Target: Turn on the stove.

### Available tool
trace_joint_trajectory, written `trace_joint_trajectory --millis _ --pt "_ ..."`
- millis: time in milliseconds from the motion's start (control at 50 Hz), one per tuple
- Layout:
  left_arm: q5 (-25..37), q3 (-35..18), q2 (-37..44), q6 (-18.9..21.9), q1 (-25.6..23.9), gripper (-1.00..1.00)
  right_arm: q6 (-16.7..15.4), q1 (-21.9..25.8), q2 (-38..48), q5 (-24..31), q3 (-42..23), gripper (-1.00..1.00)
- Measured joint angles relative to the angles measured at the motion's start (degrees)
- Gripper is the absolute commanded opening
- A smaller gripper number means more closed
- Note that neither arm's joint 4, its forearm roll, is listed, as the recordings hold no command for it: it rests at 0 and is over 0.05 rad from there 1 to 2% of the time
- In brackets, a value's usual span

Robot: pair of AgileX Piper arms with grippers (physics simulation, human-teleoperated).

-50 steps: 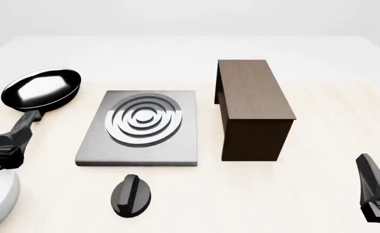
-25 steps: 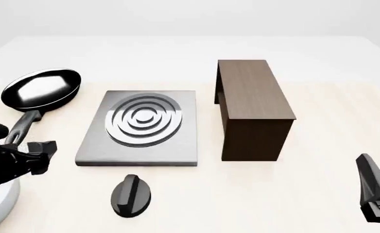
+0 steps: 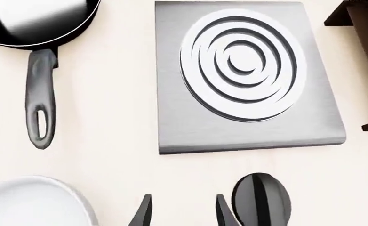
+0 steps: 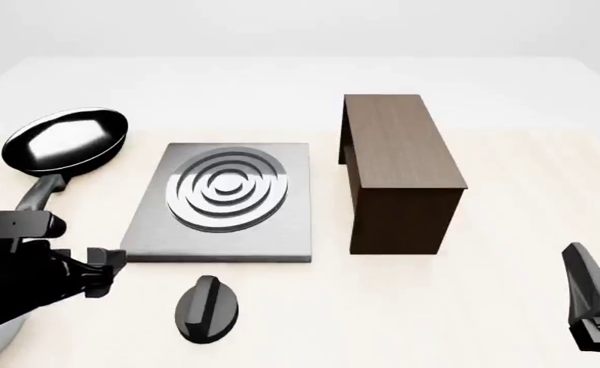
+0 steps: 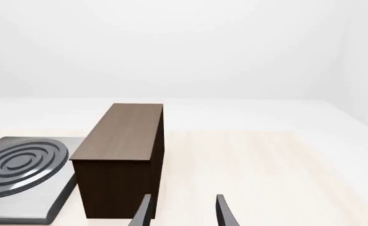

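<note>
The stove [image 4: 218, 203] sits mid-table, its black knob [image 4: 207, 307] just on the near side. The left claw [image 3: 180, 214] hangs open and empty, left of the knob. The right claw [image 5: 180, 212] is open too, holding nothing, near the brown box [image 4: 397, 169].

Stove [image 4: 221, 201] brushed grey metal; knob [image 4: 207, 308] glossy black; box [image 4: 397, 170] matt wood.

Grey stove [image 4: 218, 203] lies flat (black knob [image 4: 207, 307] apart, nearer).
</note>
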Motion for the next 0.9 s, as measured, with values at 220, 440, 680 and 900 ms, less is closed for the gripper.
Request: trace_joint_trajectory --millis 220,440,680,900 --pt "-1.4 1.5 2.1 -2.2 -3.8 1.0 0.0 0.0 0.0 0.0 0.0 1.0" --pt "-3.6 3.3 4.2 -4.2 -6.3 1.0 0.0 0.0 0.0 0.0 0.0 1.0" --pt "-6.6 4.6 7.3 -6.8 -9.2 1.0 0.0 0.0 0.0 0.0 0.0 1.0" --pt "-10.5 6.2 11.0 -8.8 -11.6 1.0 0.0 0.0 0.0 0.0 0.0 1.0"
